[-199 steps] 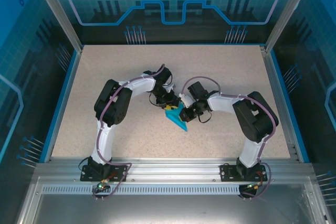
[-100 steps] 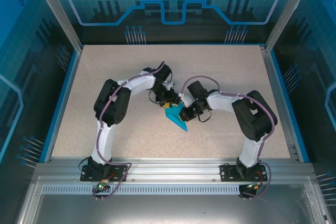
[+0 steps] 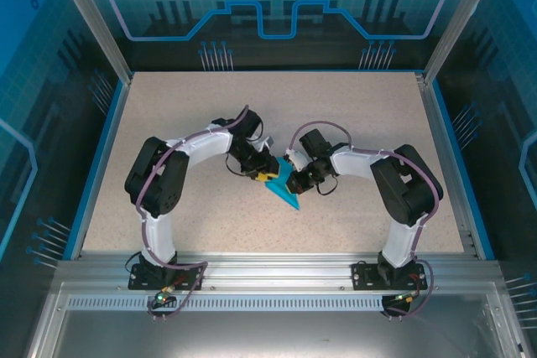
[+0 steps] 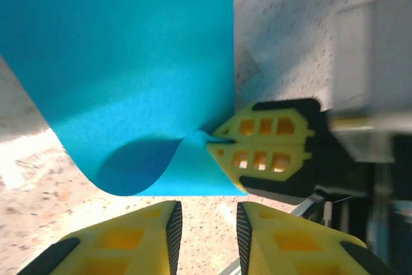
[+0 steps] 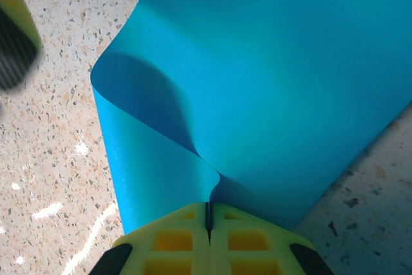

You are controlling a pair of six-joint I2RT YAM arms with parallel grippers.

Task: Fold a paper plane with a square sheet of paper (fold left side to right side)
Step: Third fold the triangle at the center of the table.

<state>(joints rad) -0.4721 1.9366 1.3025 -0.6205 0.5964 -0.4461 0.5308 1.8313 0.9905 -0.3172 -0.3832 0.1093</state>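
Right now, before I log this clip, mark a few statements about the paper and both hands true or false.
1. The right hand is pinched shut on the cyan paper sheet. True.
2. The left hand grips the paper. False: its fingers stand apart with nothing between them.
3. The paper lies completely flat. False: one layer curls up where the right hand pinches it.
4. The paper sits on the speckled table between the two arms. True.

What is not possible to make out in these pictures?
- Top external: creases in the sheet of paper are too small; the left end effector and right end effector hide its far edge.
- Left wrist: the top edge cuts the sheet off.
- Right wrist: top and right edges cut it off; a finger at left is blurred.
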